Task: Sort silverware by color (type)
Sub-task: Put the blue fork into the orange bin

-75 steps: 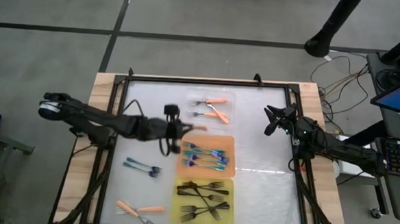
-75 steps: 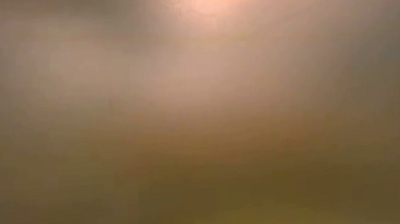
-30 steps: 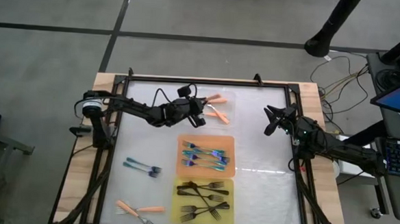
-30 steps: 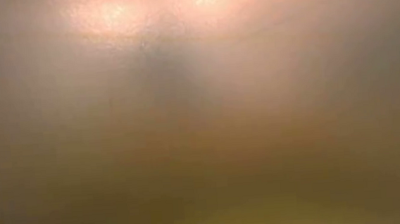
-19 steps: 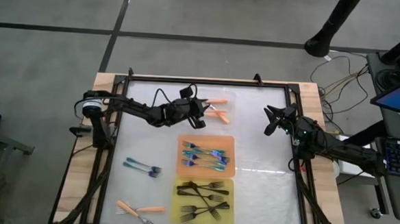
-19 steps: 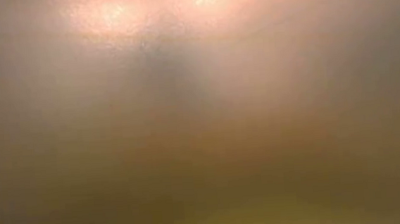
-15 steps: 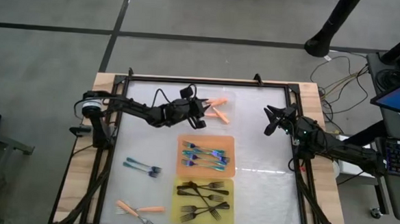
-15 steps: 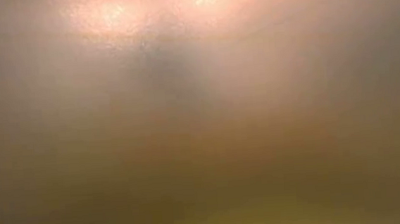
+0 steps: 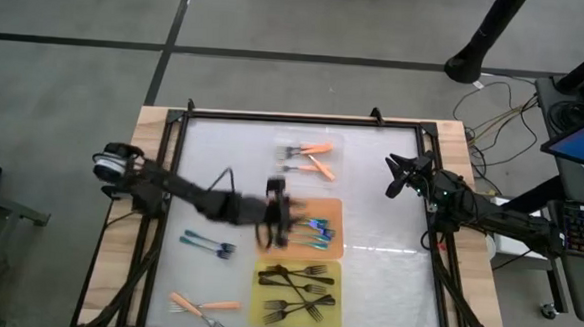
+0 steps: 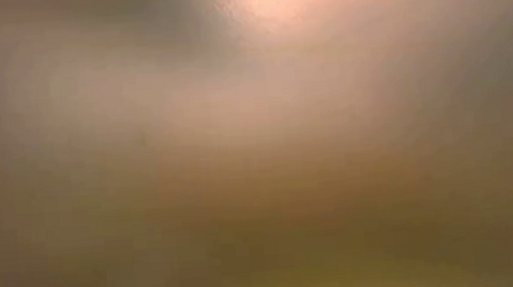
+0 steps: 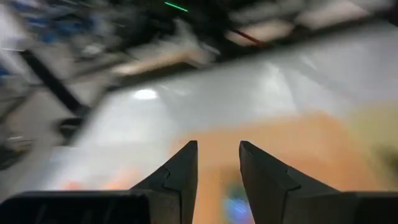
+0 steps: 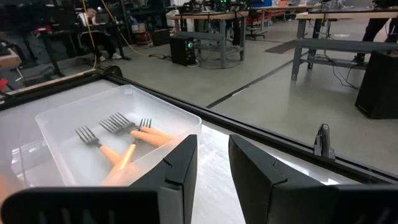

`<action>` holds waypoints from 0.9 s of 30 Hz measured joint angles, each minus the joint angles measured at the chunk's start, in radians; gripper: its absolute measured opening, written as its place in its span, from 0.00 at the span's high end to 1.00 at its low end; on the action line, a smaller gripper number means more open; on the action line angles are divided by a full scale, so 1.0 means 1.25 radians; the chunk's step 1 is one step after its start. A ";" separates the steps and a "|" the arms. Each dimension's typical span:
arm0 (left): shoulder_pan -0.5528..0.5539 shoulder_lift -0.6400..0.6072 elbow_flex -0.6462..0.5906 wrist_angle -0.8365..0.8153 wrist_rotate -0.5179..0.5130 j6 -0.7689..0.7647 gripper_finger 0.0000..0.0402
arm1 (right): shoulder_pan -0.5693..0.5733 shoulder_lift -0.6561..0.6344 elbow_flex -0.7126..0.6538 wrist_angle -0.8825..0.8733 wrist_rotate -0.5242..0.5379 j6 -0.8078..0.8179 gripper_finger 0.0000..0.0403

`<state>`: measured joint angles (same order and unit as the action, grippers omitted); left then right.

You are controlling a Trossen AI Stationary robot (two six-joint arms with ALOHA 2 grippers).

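Teal forks [image 9: 208,244] and orange forks [image 9: 204,305] loose near table's left edge, unsorted. Left gripper [image 9: 277,223] over orange tray's [image 9: 332,248] left rim, fingers slightly apart, empty; could snag sorted teal ones there. Right gripper [image 9: 395,179] waiting by right edge, fingers narrowly parted.

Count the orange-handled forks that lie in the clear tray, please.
4 orange-handled forks lie overlapping in the clear tray, tines toward its far wall in the right wrist view. None seems hidden. Two more lie outside it, at the table's near left corner.
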<state>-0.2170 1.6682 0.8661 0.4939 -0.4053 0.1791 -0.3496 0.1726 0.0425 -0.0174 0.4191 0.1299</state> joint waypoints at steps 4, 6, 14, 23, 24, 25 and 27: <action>-0.129 -0.001 0.001 -0.159 0.001 -0.018 0.75 | 0.000 0.000 0.000 0.000 0.000 0.000 0.79; -0.184 -0.001 0.004 -0.225 0.005 -0.052 0.75 | 0.000 0.000 0.000 0.000 0.000 0.000 0.79; -0.295 -0.092 0.038 -0.388 0.146 -0.369 0.75 | 0.000 0.000 0.000 0.000 0.000 0.000 0.79; -0.382 -0.140 0.044 -0.692 0.282 -0.814 0.75 | 0.000 0.000 0.000 0.000 0.000 0.000 0.79; -0.386 -0.141 0.044 -0.709 0.284 -0.841 0.75 | 0.000 0.000 0.000 0.000 0.000 0.000 0.79; -0.389 -0.141 0.044 -0.724 0.284 -0.860 0.75 | 0.000 0.000 0.000 0.000 0.000 0.000 0.79; -0.394 -0.141 0.044 -0.757 0.284 -0.878 0.75 | 0.000 0.000 0.000 0.000 0.000 0.000 0.79</action>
<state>-0.7094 1.4914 0.9211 -0.4520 -0.0505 -0.9188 -0.3496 0.1730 0.0425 -0.0174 0.4194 0.1299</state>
